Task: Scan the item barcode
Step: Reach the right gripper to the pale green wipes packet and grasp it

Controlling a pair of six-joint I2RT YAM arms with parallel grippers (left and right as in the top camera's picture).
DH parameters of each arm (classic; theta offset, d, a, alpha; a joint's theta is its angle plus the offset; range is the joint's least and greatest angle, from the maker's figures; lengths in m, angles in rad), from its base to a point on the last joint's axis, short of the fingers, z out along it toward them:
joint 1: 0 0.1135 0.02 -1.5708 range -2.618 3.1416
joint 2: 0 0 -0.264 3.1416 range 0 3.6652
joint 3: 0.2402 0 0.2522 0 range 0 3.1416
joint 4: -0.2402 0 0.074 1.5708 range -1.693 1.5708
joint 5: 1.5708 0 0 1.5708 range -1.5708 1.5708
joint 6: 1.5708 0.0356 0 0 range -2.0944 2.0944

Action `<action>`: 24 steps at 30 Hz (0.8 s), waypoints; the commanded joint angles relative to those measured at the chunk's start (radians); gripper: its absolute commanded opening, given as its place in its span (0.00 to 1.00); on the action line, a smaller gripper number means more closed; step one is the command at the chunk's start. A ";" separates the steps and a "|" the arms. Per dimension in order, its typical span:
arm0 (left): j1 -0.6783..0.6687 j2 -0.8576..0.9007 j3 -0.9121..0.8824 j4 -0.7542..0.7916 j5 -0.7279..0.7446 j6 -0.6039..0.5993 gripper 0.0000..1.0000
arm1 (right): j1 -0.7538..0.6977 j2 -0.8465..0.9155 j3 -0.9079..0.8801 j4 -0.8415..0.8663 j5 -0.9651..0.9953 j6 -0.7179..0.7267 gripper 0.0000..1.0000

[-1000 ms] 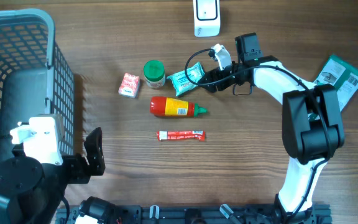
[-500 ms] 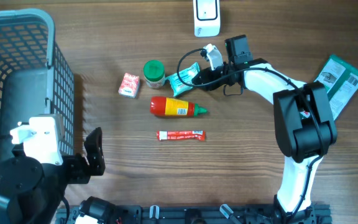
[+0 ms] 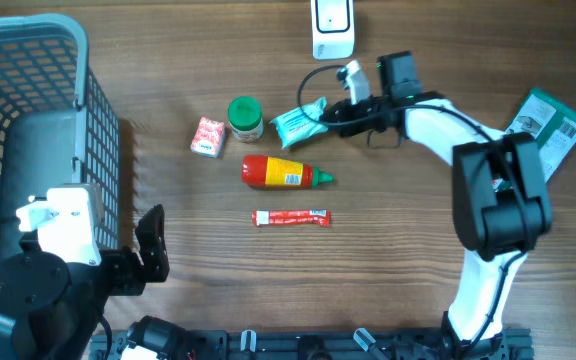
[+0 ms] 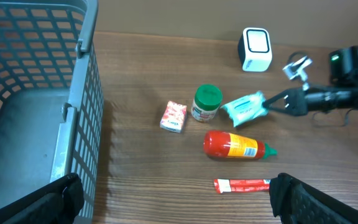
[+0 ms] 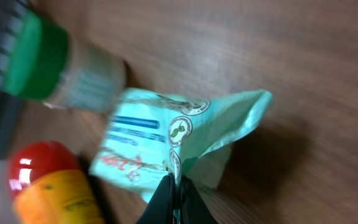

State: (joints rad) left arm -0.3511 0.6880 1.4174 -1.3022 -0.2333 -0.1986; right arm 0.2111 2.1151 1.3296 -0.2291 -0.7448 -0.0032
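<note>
Snack packet of crinkly, glossy mint-green film with blue print, pinched at one edge by the right gripper, black fingers pressed together; left gripper spread wide.

Overall light: even, soft, moderately bright; overhead view crisp across the worktop.
Shadows: faint and short; a pale ribbed one beside the basket wall, a darker soft patch next to the teal packet in the right wrist view.
Glare: white highlight on the red bottle.
Blur: right wrist view soft throughout; green-capped jar smeared, packet print barely legible.
Tone: right wrist view dimmer, warmer brown.
</note>
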 commanded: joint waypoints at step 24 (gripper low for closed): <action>0.003 0.001 0.000 0.003 0.013 0.012 1.00 | -0.056 -0.258 0.000 -0.399 0.279 0.198 0.45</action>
State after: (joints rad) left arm -0.3511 0.6880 1.4174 -1.3022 -0.2333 -0.1982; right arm 0.1104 1.8828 1.3281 -0.5915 -0.6106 0.2646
